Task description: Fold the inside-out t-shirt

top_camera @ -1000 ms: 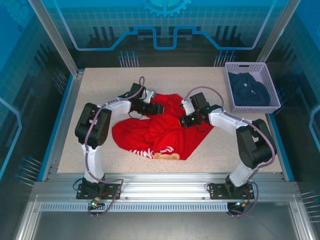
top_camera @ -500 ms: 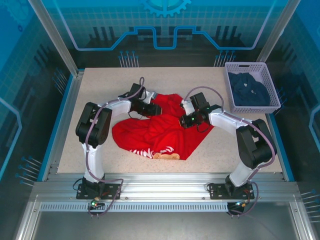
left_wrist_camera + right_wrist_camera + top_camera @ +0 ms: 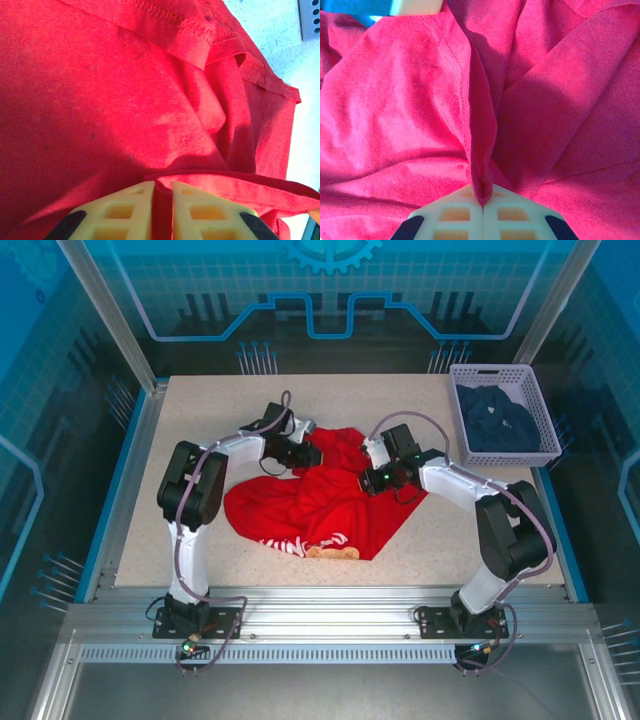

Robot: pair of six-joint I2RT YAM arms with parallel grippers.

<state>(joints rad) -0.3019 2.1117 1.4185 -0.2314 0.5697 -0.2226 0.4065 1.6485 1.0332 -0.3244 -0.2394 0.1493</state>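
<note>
At the far edge of the crumpled inside-out t-shirt (image 3: 330, 505), both pinches look thin. A quick lift could, I judge, let cloth slip free or drag up extra layers. The left gripper (image 3: 162, 187) has its jaws nearly together on a narrow fold below a stitched hem. The right gripper (image 3: 483, 199) is clamped tight on a raised ridge. The shirt lies bunched mid-table (image 3: 200, 420), bear print at its near edge.
</note>
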